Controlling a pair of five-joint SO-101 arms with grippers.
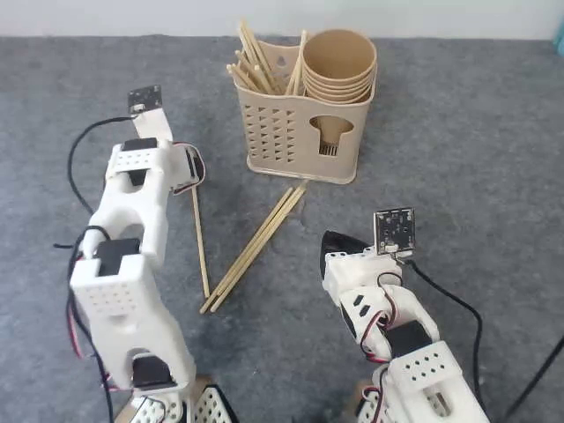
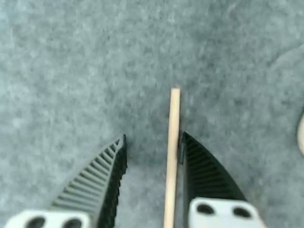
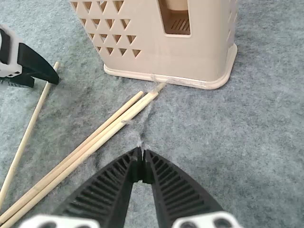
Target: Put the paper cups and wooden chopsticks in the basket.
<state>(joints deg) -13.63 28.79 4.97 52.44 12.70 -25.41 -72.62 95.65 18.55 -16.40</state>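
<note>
Single chopstick (image 2: pixel 174 123) between jaws of wide left claw (image 2: pixel 154 137), touching one; right claw (image 3: pixel 142 152) closed, empty.

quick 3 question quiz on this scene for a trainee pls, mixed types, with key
1. True or false: the paper cups are stacked inside the basket.
2. Choose one. The left arm's jaws are: A) shut on a cup; B) open, with a single chopstick between them; C) shut and empty.
3. Fill the gap: the right arm's jaws are ____ (open or shut), with the loose chopsticks lying in a bundle just ahead of them.

Key: 1 true; 2 B; 3 shut.
</note>
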